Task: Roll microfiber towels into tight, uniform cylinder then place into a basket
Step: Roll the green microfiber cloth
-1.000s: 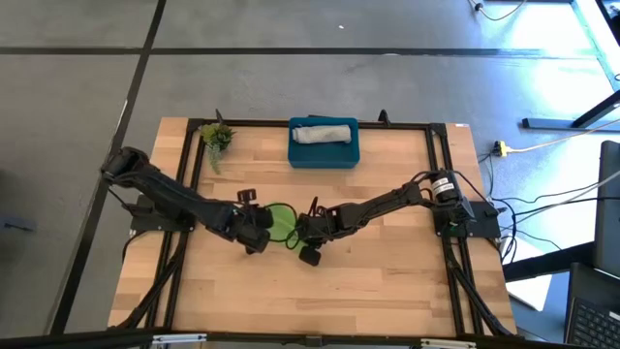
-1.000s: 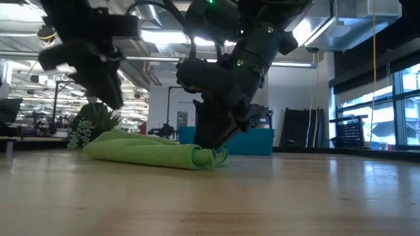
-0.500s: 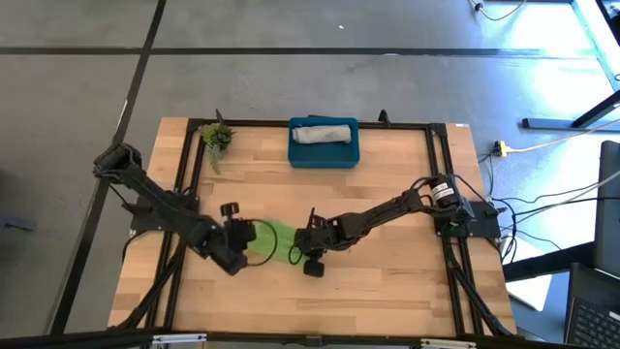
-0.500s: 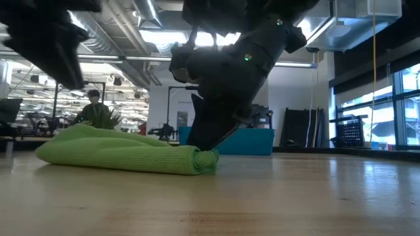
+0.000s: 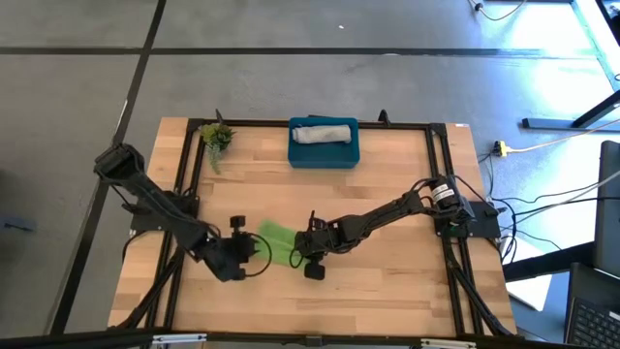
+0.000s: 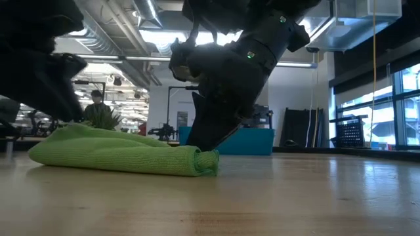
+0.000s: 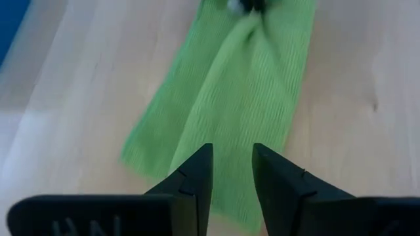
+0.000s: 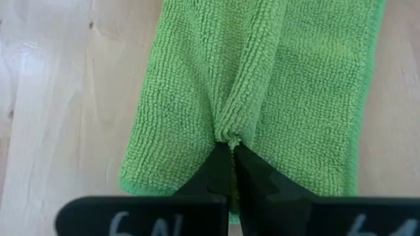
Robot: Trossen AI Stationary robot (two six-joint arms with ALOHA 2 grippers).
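The lime green towel [image 5: 276, 242] lies as a flat, folded strip on the table's middle; it also shows in the low view [image 6: 118, 156]. My right gripper [image 5: 301, 250] is shut on the towel's right end. My left gripper [image 7: 231, 172] is open a little and stands over the towel's left end [image 7: 197, 164]; I cannot tell whether it touches the cloth. The light grey towel [image 5: 325, 132] lies rolled in the teal basket [image 5: 300, 158] at the far middle. My right gripper pinches a puckered fold [image 8: 228, 134] in the middle of the green towel's right end between its two fingers. The fingers slant down from the table's right side and point along the strip. The towel lies on the table, and creases run from the pinch.
A small green plant sprig [image 5: 217, 138] lies at the far left. A black frame [image 5: 431, 174] runs around the wooden table. Bare wood lies on the near side and to the right of the towel.
My left gripper has gone toward the table's left and near edges. The green towel, bunched a second ago, is now drawn out into a longer flat strip. Its right end has stayed in my right gripper, which has shifted a little toward the near edge.
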